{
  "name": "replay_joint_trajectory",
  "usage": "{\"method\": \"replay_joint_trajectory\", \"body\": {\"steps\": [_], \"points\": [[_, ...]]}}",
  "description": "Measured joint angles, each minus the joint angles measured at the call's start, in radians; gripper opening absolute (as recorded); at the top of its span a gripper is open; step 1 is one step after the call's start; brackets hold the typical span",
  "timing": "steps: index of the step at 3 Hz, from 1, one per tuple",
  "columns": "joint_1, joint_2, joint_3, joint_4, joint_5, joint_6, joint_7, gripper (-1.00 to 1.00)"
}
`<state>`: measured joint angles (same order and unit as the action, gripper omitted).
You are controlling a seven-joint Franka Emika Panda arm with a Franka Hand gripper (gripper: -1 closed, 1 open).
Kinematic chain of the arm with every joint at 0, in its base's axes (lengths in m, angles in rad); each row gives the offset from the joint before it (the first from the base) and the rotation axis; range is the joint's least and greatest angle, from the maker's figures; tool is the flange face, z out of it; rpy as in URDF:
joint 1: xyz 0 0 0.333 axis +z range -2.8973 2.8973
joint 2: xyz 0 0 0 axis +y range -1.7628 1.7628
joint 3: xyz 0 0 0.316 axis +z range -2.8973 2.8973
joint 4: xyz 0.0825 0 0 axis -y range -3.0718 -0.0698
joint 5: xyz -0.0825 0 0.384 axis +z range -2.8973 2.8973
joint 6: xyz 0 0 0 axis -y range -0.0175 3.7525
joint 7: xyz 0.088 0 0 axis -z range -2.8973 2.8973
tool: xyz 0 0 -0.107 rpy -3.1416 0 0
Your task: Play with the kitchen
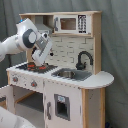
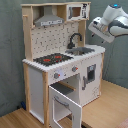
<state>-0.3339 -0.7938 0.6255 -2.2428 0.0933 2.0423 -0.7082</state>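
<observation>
The kitchen (image 1: 75,92) (image 2: 37,82) is a toy of pale wood and white panels. It has a black-red stovetop (image 1: 35,66) (image 2: 52,59), a grey sink (image 1: 70,74) (image 2: 82,50), a black faucet (image 1: 83,60) (image 2: 75,39) and a grey hood (image 2: 48,21). Its oven door (image 2: 62,104) stands open below the stovetop. My gripper (image 1: 41,58) (image 2: 94,31) hangs on the white arm just above the stovetop in the first exterior view. In the second exterior view it is beyond the sink end of the counter.
A toy microwave (image 1: 70,23) sits on the top shelf. A white door with a dark panel (image 1: 61,106) (image 2: 91,73) is shut under the sink. The kitchen stands on a wooden floor (image 2: 112,107) before a grey curtain (image 2: 10,55).
</observation>
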Motion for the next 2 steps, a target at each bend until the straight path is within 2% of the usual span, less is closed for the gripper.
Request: {"method": "replay_joint_trajectory", "body": {"steps": [2], "points": [[-0.002,0.165,0.043,0.103,-0.001,-0.005,0.030,1.00]]}}
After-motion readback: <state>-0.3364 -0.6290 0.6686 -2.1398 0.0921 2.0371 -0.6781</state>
